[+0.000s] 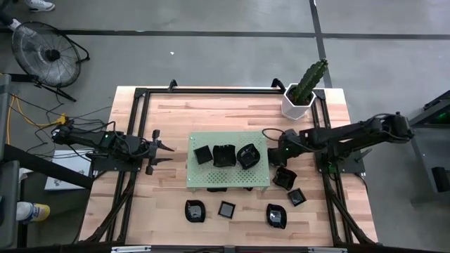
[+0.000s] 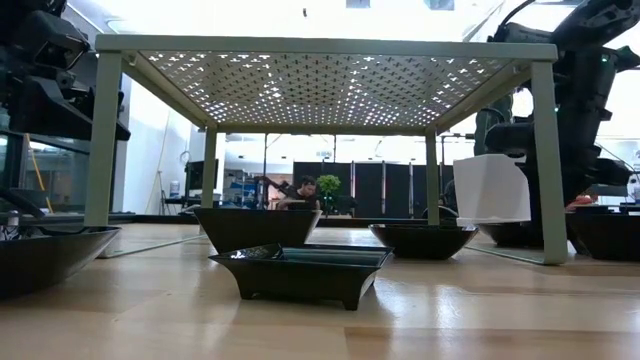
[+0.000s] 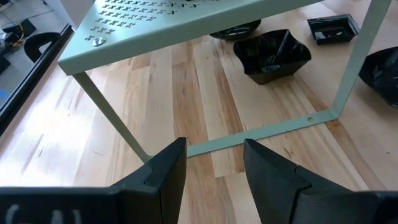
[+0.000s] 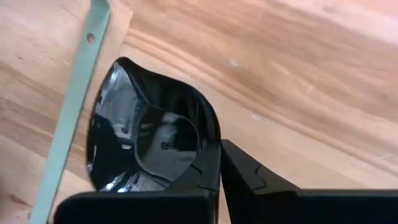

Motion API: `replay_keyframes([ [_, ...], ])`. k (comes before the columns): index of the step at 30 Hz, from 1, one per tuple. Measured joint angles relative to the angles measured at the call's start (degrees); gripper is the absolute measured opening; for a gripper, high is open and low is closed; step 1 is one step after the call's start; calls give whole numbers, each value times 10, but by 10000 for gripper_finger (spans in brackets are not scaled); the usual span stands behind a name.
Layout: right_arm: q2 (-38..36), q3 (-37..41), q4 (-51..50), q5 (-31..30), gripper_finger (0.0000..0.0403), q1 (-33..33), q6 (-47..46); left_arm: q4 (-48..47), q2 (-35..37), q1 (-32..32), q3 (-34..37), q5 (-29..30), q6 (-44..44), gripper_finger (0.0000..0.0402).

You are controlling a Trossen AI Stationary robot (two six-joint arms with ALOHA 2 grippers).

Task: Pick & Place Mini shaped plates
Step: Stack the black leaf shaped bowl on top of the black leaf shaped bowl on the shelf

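Note:
Three mini shaped plates (image 1: 223, 155), glossy and black, sit on top of the green perforated board (image 1: 228, 179) at mid-table. Several more lie on the wood in front of it (image 1: 226, 209) and at its right (image 1: 296, 197). My right gripper (image 1: 280, 163) points steeply down at the board's right edge and is shut on a curvy-rimmed black plate (image 4: 143, 137) next to the board's green foot bar (image 4: 68, 118). My left gripper (image 3: 214, 162) waits open at the table's left, facing the board's left leg (image 3: 112, 118), with nothing between its fingers. My right gripper pinches the plate's rim (image 4: 214, 140) between its two fingers, one finger (image 4: 199, 177) over the plate's hollow and the other (image 4: 252, 177) outside it. The fingers come from above, slanting down. Whether the plate is clear of the wood, I cannot tell.
A white hexagonal pot (image 1: 297, 104) with a cactus stands at the table's far right corner. The board stands on thin legs (image 2: 548, 150), with plates (image 2: 300, 270) on the wood beneath it. Black frame rails (image 1: 133, 126) run along the table's sides.

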State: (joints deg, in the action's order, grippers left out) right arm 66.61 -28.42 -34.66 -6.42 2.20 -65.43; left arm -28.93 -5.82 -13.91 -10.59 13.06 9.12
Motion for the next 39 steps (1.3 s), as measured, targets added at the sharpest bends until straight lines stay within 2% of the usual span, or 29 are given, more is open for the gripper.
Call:
replay_keyframes([
  [16, -146, 0, -106, 7, 1, 9, 15, 0, 0, 0, 0, 1, 9, 156],
  [28, -228, 0, -125, 7, 0, 8, 26, 4, 0, 0, 0, 23, 9, 156],
  [39, -310, 0, -162, 9, 0, 8, -8, 5, 0, 0, 0, 32, 8, 156],
])
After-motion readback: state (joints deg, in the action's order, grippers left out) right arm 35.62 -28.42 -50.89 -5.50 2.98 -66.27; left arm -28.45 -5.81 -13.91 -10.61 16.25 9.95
